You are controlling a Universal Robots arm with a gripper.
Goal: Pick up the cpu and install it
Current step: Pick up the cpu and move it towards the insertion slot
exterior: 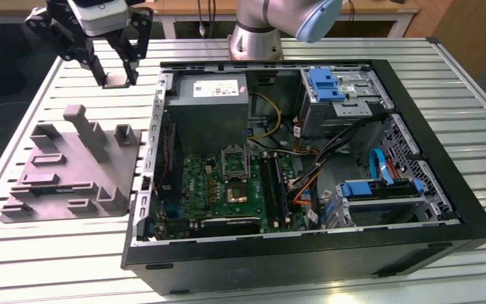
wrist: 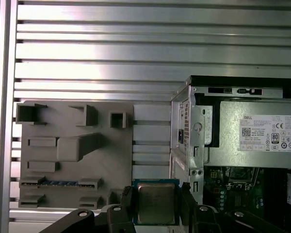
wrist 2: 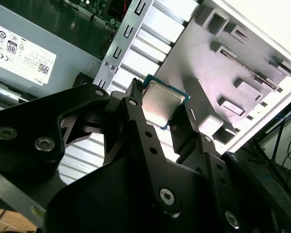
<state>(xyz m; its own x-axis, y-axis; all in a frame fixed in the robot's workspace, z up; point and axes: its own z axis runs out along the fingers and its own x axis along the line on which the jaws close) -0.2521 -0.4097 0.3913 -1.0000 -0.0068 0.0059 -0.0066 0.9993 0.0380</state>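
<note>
The cpu [wrist 2: 164,103] [wrist: 156,203] is a small square chip with a silver-grey top and green edge, held between the two black fingers of my gripper [exterior: 116,79]. The gripper is shut on it and hangs above the slatted table, between the grey plastic fixture [exterior: 66,168] and the open computer case [exterior: 302,164]. In the exterior view the cpu [exterior: 116,80] shows as a pale square at the fingertips. The dark metal-framed socket [exterior: 233,161] lies on the green motherboard inside the case, toward the exterior view's right of the gripper and nearer the camera.
The case's metal wall [exterior: 160,126] and the grey power supply [exterior: 213,114] stand just beside the gripper. Cables, blue drive brackets [exterior: 326,84] and a drive cage [exterior: 378,193] crowd the case's right half. The fixture [wrist: 72,150] has one tall upright post and several low holders.
</note>
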